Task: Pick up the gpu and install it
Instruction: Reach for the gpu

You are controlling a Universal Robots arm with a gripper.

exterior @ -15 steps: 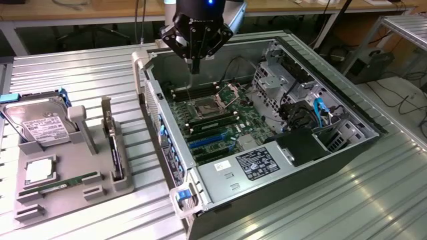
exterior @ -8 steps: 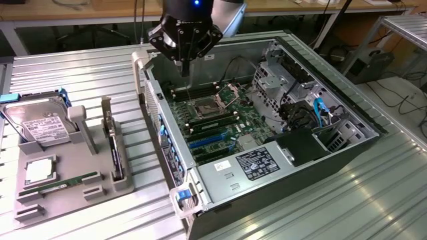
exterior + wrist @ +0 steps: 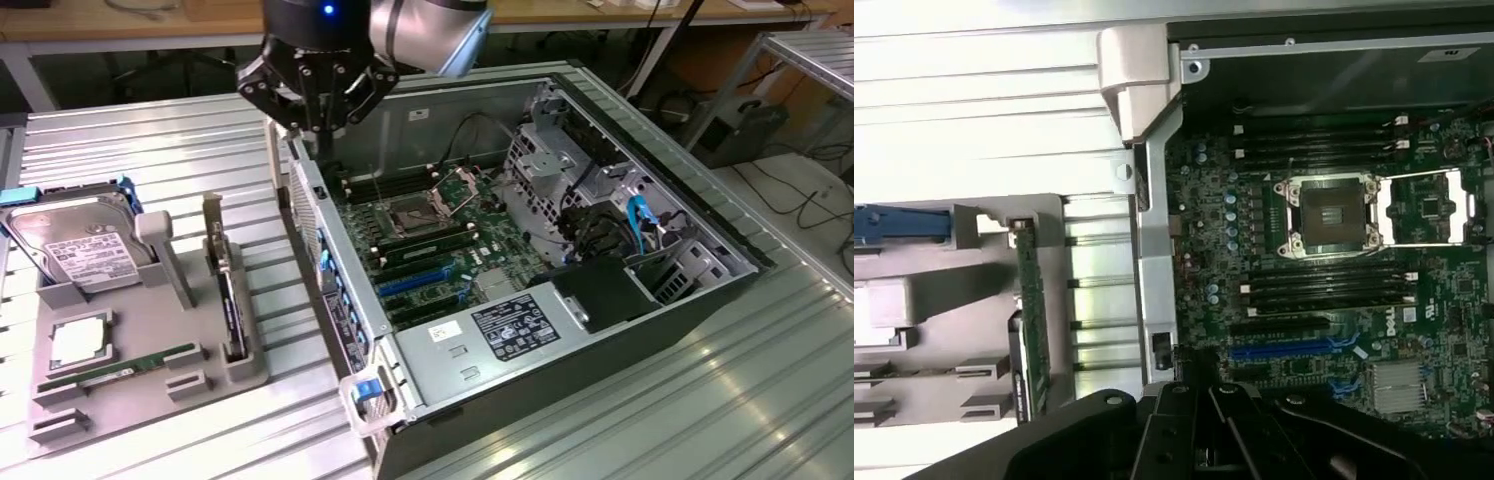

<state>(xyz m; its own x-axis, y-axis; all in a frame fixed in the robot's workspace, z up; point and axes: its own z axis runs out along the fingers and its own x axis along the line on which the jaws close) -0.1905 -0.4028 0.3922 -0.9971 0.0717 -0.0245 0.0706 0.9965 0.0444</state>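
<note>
I've got the gripper (image 3: 320,135) at upper centre of the exterior view, fingers pinched together and empty, over the case (image 3: 667,165) wall. The gpu (image 3: 228,290) stands on edge in the tray (image 3: 134,400) at lower left, well apart.

The table (image 3: 160,150) is ribbed bare metal with a dull silver sheen. On it, the holder (image 3: 180,285) looks like matt grey plastic and carries a hard drive (image 3: 83,250) with a smooth metal shell and white paper label, and the gpu (image 3: 230,300), dark and matt along its edge. The computer case (image 3: 400,115) is unpainted grey sheet metal inside and black outside, the motherboard (image 3: 1324,330) is lacquered green, and the gripper (image 3: 322,150) is black with a slight gloss.
</note>
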